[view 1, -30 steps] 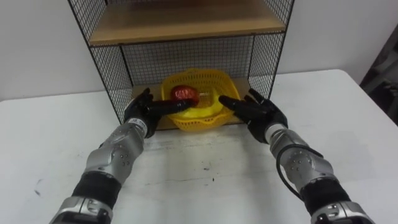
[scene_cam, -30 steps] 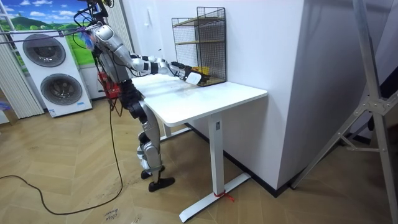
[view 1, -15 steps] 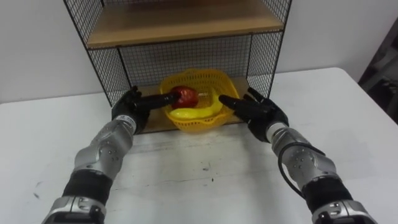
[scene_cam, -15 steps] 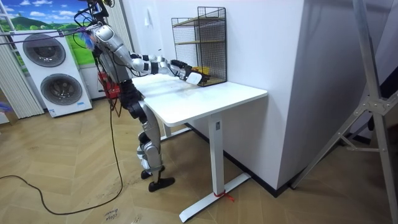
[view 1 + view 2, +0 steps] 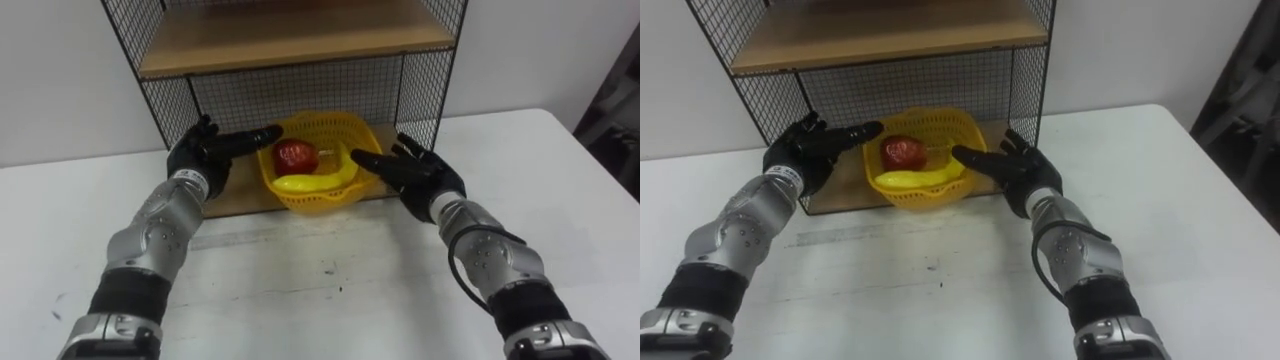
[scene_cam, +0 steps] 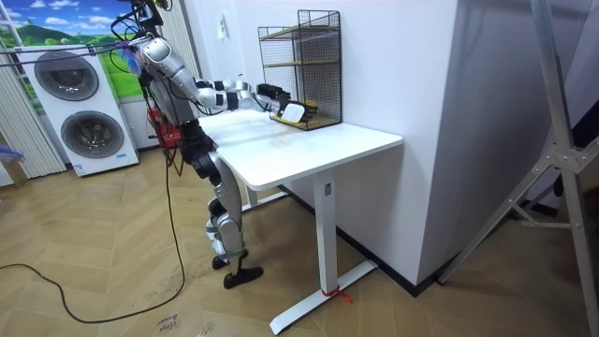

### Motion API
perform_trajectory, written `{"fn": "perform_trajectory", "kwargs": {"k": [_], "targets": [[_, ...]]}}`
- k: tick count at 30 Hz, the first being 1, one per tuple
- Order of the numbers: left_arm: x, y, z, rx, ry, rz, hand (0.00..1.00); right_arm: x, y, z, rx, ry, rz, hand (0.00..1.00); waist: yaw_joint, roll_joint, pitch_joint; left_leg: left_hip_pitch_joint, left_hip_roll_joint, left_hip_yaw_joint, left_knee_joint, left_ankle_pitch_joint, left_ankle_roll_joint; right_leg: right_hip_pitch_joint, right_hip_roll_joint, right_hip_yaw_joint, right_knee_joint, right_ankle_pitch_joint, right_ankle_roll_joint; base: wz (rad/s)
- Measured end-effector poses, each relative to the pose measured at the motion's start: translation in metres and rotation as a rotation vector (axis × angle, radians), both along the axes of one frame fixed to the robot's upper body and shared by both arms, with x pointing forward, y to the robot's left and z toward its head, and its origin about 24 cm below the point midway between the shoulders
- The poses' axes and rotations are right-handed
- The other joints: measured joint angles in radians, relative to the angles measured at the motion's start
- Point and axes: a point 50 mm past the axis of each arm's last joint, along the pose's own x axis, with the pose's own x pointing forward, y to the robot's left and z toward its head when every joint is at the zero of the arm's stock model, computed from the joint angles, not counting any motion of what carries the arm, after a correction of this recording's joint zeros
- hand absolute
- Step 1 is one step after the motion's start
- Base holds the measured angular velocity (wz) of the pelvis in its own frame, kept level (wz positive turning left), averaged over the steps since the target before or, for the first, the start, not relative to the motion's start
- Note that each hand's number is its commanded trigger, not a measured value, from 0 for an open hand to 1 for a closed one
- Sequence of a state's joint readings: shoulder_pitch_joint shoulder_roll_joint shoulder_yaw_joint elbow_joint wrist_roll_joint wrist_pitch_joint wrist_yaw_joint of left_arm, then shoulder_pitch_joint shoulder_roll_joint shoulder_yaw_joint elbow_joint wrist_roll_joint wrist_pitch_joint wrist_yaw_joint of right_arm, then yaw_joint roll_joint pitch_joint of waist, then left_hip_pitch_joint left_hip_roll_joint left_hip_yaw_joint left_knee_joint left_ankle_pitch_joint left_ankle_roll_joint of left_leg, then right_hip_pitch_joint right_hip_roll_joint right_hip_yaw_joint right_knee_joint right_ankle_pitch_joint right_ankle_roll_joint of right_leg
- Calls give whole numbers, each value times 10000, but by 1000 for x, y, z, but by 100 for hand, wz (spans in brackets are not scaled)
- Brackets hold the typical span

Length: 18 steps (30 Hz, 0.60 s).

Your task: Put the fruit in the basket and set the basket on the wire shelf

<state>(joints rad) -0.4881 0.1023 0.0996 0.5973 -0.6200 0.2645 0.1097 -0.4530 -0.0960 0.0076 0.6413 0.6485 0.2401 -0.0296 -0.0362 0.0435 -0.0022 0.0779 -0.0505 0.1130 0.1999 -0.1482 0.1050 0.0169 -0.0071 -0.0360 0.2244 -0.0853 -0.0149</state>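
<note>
Basket (image 5: 338,124) of bright yellow plastic, round, with an open lattice wall and a wavy rim, sits on the bottom board (image 5: 236,197) of the wire shelf (image 5: 300,88), near the middle of that lowest compartment. Inside it lie a glossy dark-red apple (image 5: 296,155) at the left and a smooth yellow banana (image 5: 316,181) curving along the front wall, the two just beside each other. The shelf is a black cage of thin wire mesh on its back and sides, with flat boards of pale wood as its levels, and it stands at the back of a plain white table (image 5: 330,285) against a white wall. The left hand (image 5: 200,152), black-fingered on a silver forearm, is at the basket's left with its fingers straight and spread, the tips reaching to the rim; whether they touch it cannot be told. The right hand (image 5: 420,172) is at the basket's right, fingers likewise straight and apart, pointing in over the rim near the banana's end. In the room view the robot stands at the table's edge with both arms stretched toward the shelf.
</note>
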Motion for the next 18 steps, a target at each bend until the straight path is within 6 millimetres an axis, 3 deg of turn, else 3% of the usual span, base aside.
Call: {"fn": "perform_trajectory", "kwargs": {"k": [4, 7, 10, 13, 18], "targets": [[3, -1, 14, -32, -641, -79, 0, 5, -1, 17, 42, -748, 56, 0, 40, -176, 9, -23, 7, 1, -12, 7, -9, -10, 6, -10, -32, -6, -8, 0], [4, 1, 39, 177, -1792, -169, 0, 9, -1, 41, -743, -1841, 337, 0, 89, -360, 15, -2, 35, 74, -23, 11, -16, 21, 42, -1, -110, 29, -21, -6], [-5, 0, 49, 600, -2555, -279, 0, 2, -3, 52, -1117, -2588, 441, 0, 84, -395, 6, 50, 53, 55, -114, 9, -17, 176, 64, -7, -338, 107, 8, 0], [-16, 1, 49, 1581, -2856, -381, 0, -8, -5, 57, -1397, -3188, 487, 0, 82, -441, -8, 50, 59, 47, -120, 8, -20, 198, 69, -19, -377, 119, 25, 0], [-27, -1, 48, 1737, -2978, -451, 0, -16, -6, 61, -2108, -3547, 542, 0, 87, -486, -1, 37, 58, 45, -122, 5, -21, 175, 68, -23, -376, 113, 35, 0]]}}
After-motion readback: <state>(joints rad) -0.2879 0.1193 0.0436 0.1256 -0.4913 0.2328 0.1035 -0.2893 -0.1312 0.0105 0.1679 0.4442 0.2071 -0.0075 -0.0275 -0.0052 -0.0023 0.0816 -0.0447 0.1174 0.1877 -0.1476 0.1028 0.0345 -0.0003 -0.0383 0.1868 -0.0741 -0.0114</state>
